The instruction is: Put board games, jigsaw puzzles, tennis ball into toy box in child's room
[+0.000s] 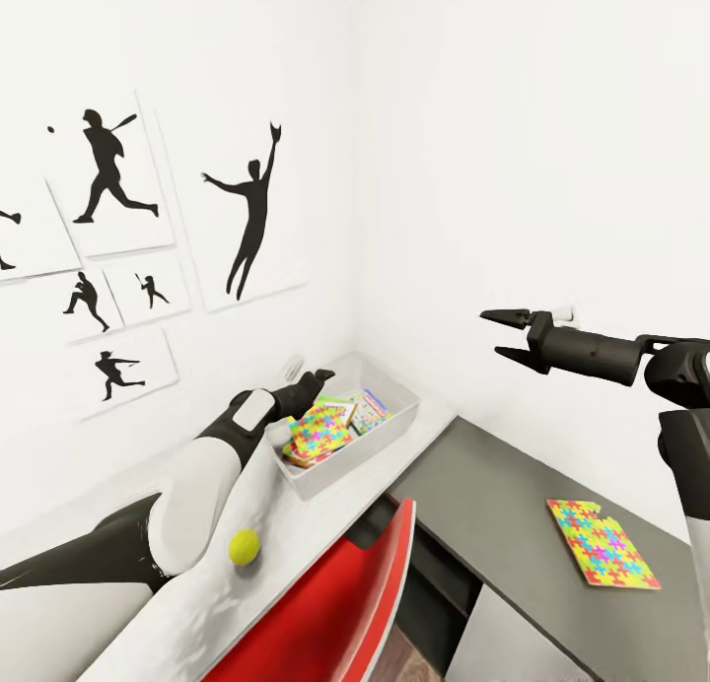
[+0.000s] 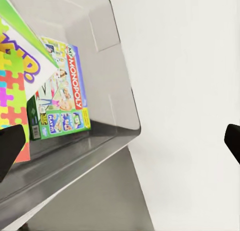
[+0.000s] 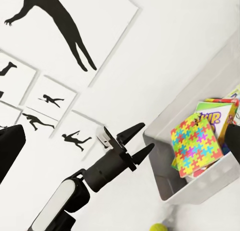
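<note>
The grey toy box [image 1: 340, 465] stands on the white table [image 1: 311, 514] against the wall. In it lie one jigsaw puzzle [image 1: 320, 434] and board games [image 1: 368, 410], a Monopoly box [image 2: 67, 86] among them. My left gripper [image 1: 318, 378] hovers open and empty over the box's near end; it also shows as the left gripper [image 3: 139, 141] beside the toy box [image 3: 195, 191]. The tennis ball [image 1: 245, 546] rests on the table by my left forearm. A second jigsaw puzzle [image 1: 602, 542] lies on the lower dark grey cabinet. My right gripper [image 1: 501, 333] hangs open in the air, well above that cabinet.
A red chair back [image 1: 335, 603] stands close in front, between table and dark grey cabinet [image 1: 493, 495]. Black athlete silhouette pictures [image 1: 251, 209] hang on the white wall behind the table. The room's corner lies just beyond the box.
</note>
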